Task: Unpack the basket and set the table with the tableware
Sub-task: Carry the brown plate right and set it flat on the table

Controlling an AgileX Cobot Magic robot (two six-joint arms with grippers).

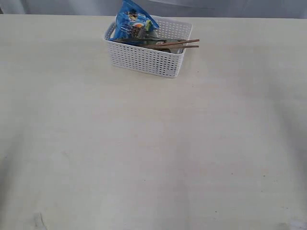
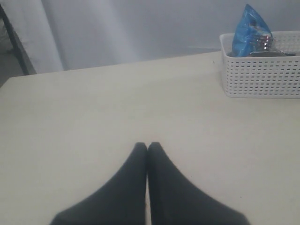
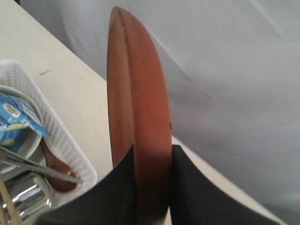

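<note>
Exterior view: the basket [image 1: 148, 55] sits at the far side of the worktop [image 1: 144, 158]. A blue snack bag [image 1: 134, 21] stands up in it and the chopsticks [image 1: 178, 44] jut over its rim. Nothing is laid out yet. Neither arm shows in this view.

Left wrist view: the left tool [image 2: 147, 148] has its fingers pressed together, holding nothing. It hovers over bare worktop, well apart from the basket [image 2: 262, 75].

Right wrist view: the right tool [image 3: 152, 157] pinches the brown plate [image 3: 138, 93] by its rim, and the plate stands on edge. The basket's corner [image 3: 58, 140] is just beside it, with a steel cup [image 3: 28, 199] inside. Only this view shows the plate.

Judgement: the step is placing the plate.
- Carry it clear of the basket wall.
- Turn it flat before lowering.
- Release only once it rests on bare worktop, since an edge pinch could slip.
</note>
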